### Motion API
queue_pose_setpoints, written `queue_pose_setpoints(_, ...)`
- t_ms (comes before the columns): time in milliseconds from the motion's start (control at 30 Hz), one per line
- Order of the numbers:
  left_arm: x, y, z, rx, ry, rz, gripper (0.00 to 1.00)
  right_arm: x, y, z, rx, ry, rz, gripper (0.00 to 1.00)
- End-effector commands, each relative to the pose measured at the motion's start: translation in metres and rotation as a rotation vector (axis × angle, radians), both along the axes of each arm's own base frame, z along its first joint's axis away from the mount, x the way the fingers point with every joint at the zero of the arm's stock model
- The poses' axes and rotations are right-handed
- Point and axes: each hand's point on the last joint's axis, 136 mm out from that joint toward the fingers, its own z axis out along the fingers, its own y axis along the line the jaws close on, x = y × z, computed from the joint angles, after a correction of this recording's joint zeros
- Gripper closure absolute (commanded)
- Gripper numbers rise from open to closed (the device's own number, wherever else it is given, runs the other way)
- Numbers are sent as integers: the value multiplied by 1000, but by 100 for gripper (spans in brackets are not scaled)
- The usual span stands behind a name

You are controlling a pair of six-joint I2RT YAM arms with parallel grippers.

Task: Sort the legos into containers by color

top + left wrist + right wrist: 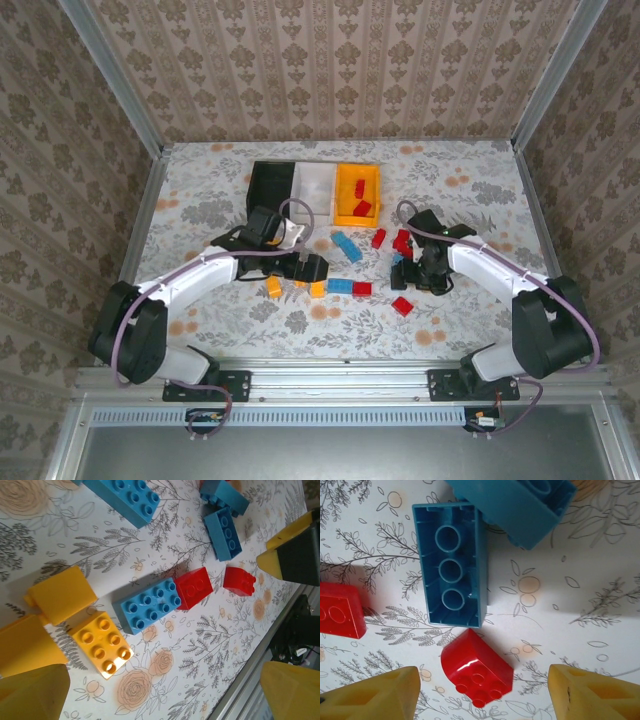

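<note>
Left jaws are apart near a yellow lego (102,642). Right jaws are apart by a red lego (477,672). A blue lego (520,505) is cut off on top.

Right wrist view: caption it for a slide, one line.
Open right tool framing a rounded red brick, an upturned blue brick beyond it on the floral table.

I log: black bin (268,190), white bin (315,180), orange bin (345,190); red brick (476,669), blue brick (451,569), yellow brick (101,643). Table cover (200,200) white, printed with grey foliage and orange blossoms. Walls (340,70) beige damask.
</note>
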Motion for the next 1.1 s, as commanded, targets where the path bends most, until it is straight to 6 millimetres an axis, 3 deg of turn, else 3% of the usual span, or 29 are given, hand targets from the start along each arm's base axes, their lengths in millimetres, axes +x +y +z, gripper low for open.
queue_pose_setpoints(0, 5, -7, 6, -1, -24, 5, 0, 1, 13, -9, 48, 13, 2, 30)
queue_pose_setpoints(400, 2, -1, 0, 42, -23, 2, 0, -12, 22, -33, 66, 83, 15, 30)
queue_pose_setpoints(767, 3, -2, -2, 43, -21, 0, 0, -35, 28, -36, 62, 102, 39, 35)
queue_pose_setpoints(1067, 0, 2, -4, 49, -18, 1, 0, -38, 24, -35, -57, 82, 79, 45)
